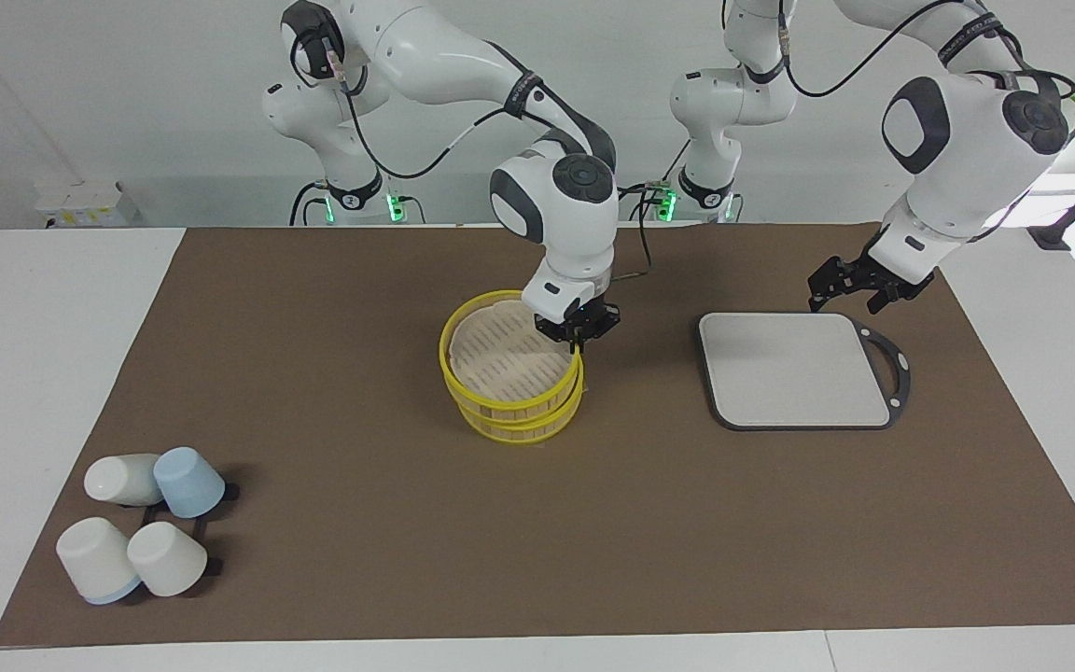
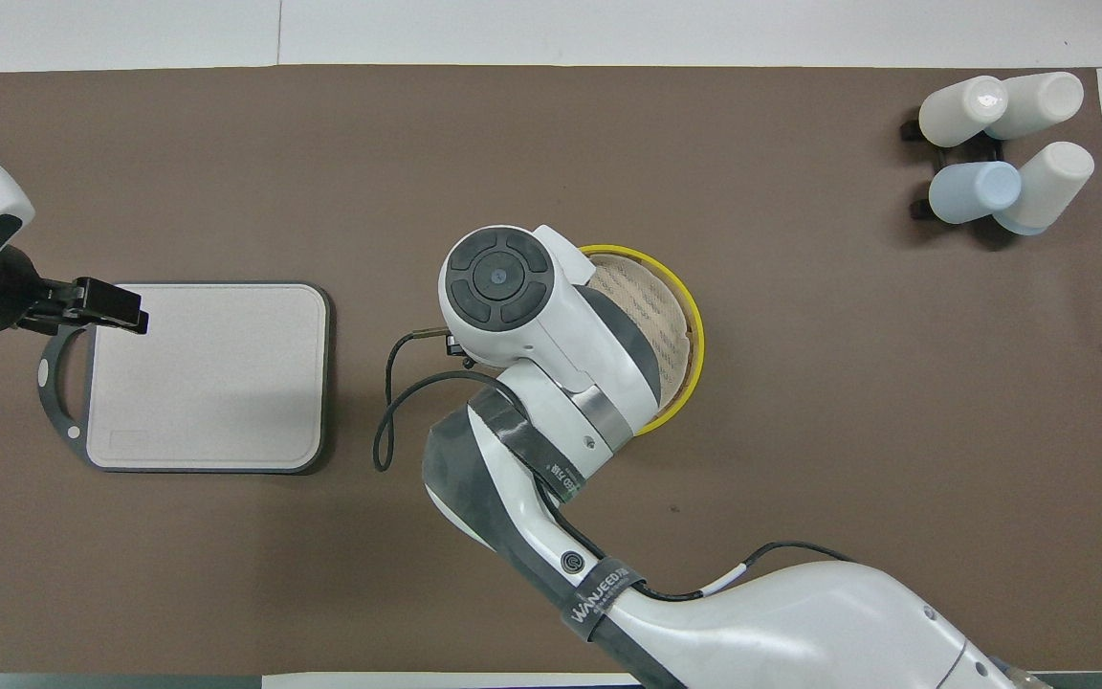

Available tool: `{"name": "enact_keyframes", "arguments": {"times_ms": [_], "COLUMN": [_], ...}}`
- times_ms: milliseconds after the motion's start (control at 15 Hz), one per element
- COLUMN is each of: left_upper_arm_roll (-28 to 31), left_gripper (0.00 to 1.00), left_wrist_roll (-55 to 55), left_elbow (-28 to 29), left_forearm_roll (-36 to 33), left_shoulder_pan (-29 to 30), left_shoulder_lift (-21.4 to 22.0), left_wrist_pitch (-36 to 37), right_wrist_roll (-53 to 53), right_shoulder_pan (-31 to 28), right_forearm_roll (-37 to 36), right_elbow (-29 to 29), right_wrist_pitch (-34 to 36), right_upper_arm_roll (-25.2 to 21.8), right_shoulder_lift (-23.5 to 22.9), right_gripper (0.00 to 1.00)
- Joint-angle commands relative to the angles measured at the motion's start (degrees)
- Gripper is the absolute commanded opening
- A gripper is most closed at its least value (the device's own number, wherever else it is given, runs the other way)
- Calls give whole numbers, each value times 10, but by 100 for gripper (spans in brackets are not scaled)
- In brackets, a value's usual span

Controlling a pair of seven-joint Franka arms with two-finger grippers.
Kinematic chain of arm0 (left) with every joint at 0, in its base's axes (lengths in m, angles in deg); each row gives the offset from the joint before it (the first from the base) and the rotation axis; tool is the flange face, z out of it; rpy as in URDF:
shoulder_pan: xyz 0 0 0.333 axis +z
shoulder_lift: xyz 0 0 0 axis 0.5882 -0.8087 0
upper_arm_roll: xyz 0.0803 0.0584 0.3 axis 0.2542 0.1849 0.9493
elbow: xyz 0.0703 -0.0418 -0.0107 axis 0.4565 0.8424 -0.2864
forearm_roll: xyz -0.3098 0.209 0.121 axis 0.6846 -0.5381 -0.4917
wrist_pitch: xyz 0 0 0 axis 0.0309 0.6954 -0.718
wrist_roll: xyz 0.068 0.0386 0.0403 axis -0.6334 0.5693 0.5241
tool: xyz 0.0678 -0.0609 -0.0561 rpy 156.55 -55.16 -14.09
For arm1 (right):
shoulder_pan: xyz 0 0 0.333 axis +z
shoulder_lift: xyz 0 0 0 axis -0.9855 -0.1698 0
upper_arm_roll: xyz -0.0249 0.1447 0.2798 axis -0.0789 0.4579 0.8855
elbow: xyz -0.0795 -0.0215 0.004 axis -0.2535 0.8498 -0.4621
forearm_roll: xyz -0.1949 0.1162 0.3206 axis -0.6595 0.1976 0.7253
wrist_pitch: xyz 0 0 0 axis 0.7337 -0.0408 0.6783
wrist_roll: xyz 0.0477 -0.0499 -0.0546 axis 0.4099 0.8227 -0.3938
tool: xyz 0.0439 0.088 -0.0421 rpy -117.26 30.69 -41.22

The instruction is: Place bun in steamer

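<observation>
a brown mat (image 1: 314,420) covered a white table (image 1: 34,373). the right gripper (image 1: 578,329) stood at the steamer (image 1: 519,425), on the rim side nearer the board. its fingers were narrow, closed on the yellow rim of the lid (image 1: 500,355), which sat tilted on the basket. the bun was not visible in either view. it could have lain under the lid or the arm, and this could not be told. the coming move therefore turned on the lid, judged to be the step in hand, and the right arm was the nearer. the left gripper (image 1: 859,285) moved, fingers apart and empty, over the board (image 1: 789,369) at its handle end. count: one steamer, one lid, one board, four cups (image 1: 141,532) (three white, one blue), no bun seen.
</observation>
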Motion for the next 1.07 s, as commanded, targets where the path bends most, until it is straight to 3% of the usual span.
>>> {"name": "enact_keyframes", "arguments": {"times_ms": [0, 467, 1000], "left_upper_arm_roll": [-1, -5, 1], "left_gripper": [100, 100, 100], "left_wrist_roll": [-3, 1, 2], "left_elbow": [-12, -75, -85], "left_forearm_roll": [-12, -55, -50], "left_shoulder_pan": [1, -3, -4], "left_shoulder_lift": [20, 28, 50], "left_wrist_pitch": [41, 115, 127], "right_wrist_roll": [11, 25, 19], "right_shoulder_pan": [0, 11, 2], "right_forearm_roll": [-2, 0, 0], "right_elbow": [-20, -20, -50], "right_wrist_pitch": [-10, -27, -64], "right_upper_arm_roll": [2, 2, 2], "right_shoulder_lift": [15, 15, 22], "right_gripper": [0, 0, 0]}}
